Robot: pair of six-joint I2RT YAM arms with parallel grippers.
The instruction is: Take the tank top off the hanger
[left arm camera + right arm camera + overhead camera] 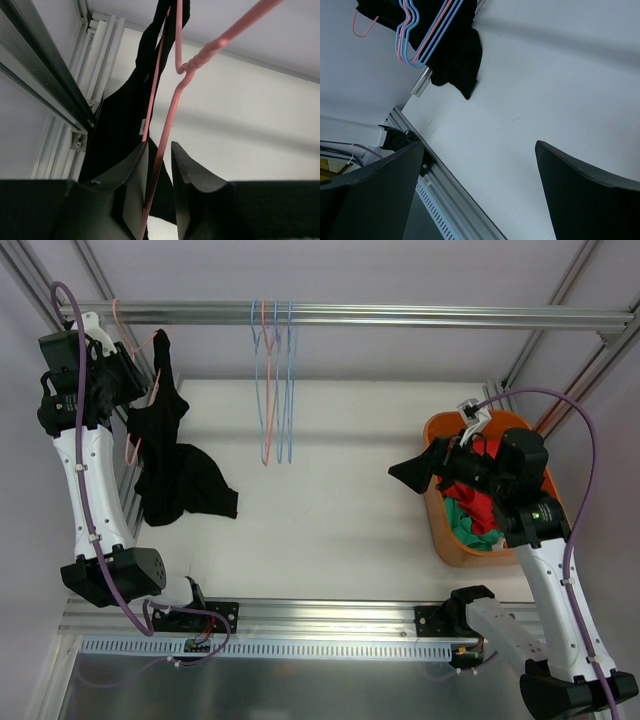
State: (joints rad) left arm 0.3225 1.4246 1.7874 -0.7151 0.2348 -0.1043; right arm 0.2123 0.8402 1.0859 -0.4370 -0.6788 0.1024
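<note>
Along the rail (400, 315) beside the tank top (175, 470), empty hangers (272, 390).

Left end effector (160, 150) is sitting low in frame, its two dark fingers (130, 170) standing upright with a narrow gap between them. Pink hanger (192, 64) is running its wire down through that gap, lying closer to the finger on the garment side; contact cannot be judged. A slit of white is showing between the wire and the other finger. Twisted neck of the hanger is sitting above the fingers, hook leading off the top edge. Black tank top (120, 130) is hanging from the hanger, draping behind the fingers. Aluminium frame rails (45, 65) are crossing the frame's left side. White worktop (250, 150) is filling the background.
</note>
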